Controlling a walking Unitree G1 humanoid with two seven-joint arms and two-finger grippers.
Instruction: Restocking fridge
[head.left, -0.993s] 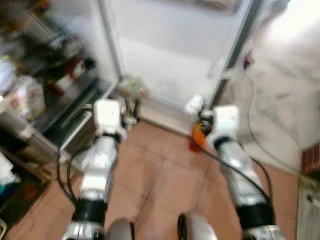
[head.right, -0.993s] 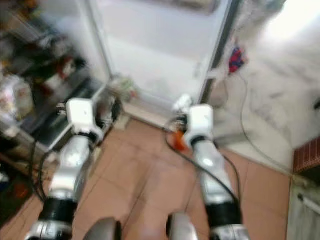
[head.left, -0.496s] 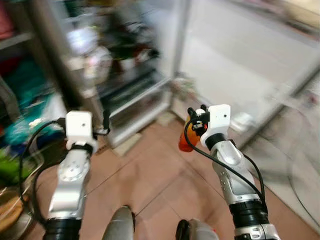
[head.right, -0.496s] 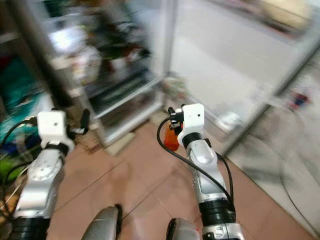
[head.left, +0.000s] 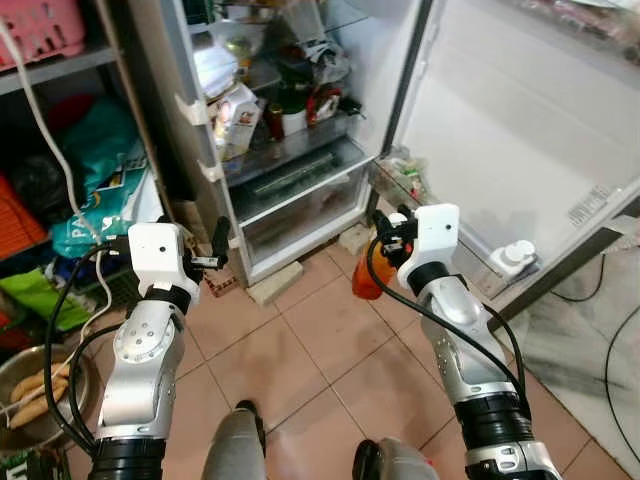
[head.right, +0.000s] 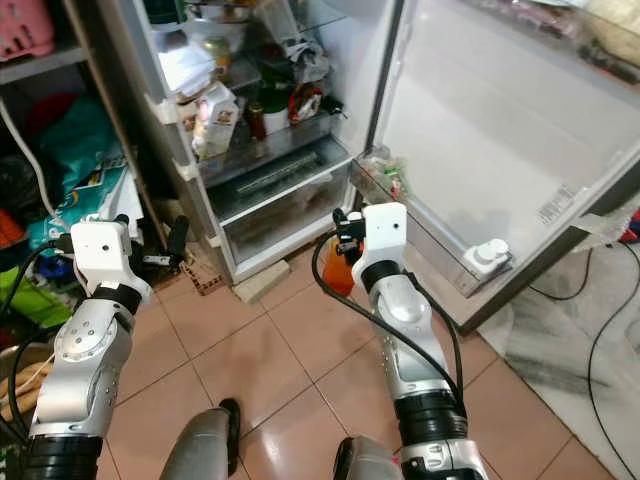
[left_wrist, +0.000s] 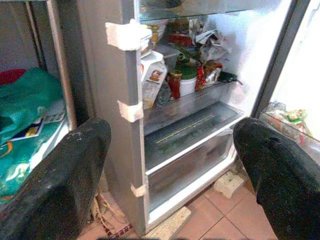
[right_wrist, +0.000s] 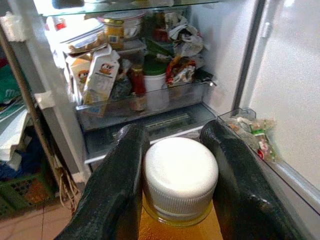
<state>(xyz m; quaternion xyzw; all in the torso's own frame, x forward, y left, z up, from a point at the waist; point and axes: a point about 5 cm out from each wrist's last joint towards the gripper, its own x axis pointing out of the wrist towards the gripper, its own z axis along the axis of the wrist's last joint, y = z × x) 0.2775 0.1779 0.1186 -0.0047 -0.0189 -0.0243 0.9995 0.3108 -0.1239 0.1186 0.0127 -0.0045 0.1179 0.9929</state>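
View swung left since earlier; fridge (head.left: 300, 150) now ahead, open. My right pincer (right_wrist: 175, 165) clenches orange bottle (head.left: 366, 280) near door shelf. Left pincer (left_wrist: 170, 145) spread, empty. Bottle not yet shelved.

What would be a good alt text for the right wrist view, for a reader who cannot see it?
The right tool grips an orange bottle with a white cap between its two black fingers. Beyond it stands the open fridge, its shelves crowded with cartons, jars and packets.
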